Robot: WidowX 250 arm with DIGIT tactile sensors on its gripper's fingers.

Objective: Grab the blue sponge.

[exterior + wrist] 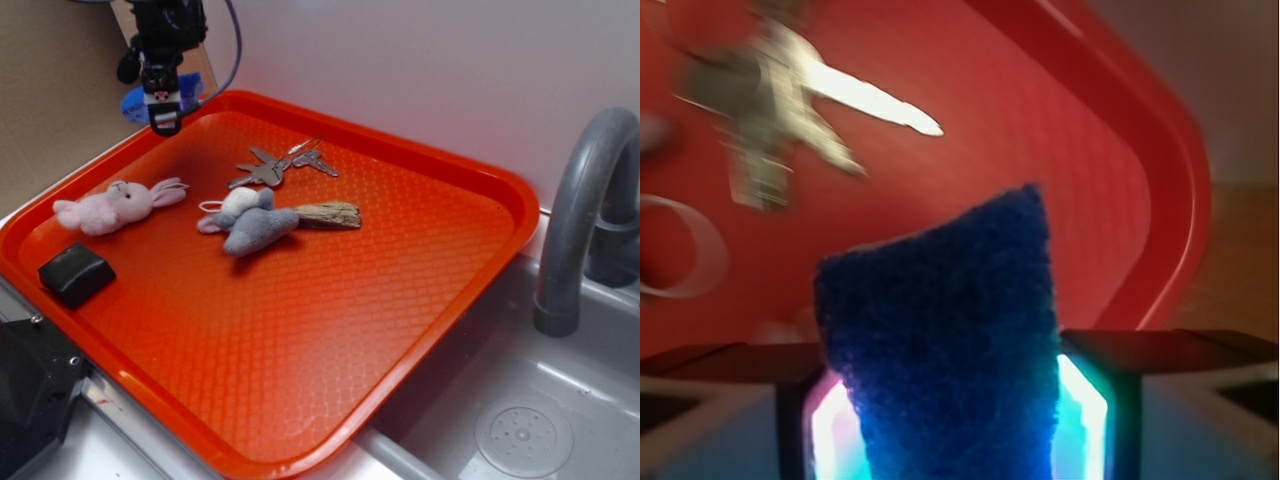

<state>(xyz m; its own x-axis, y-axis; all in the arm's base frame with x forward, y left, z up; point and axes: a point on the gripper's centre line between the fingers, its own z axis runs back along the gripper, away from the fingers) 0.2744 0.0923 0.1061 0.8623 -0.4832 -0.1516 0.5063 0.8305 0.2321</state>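
Observation:
The blue sponge [950, 340] fills the lower middle of the wrist view, clamped between the two fingers of my gripper [955, 420]. In the exterior view the gripper [163, 112] hangs above the far left corner of the orange tray [440, 160], and the sponge [140, 103] shows as a blue patch on both sides of the fingers, lifted off the tray floor. The jaws press the sponge from left and right.
On the tray lie a pink bunny [115, 205], a black block [76, 273], a grey and white plush [250, 222], a small wood piece [328, 213] and keys [285, 163], also blurred in the wrist view [790, 90]. A sink with a grey faucet [585, 210] is at the right.

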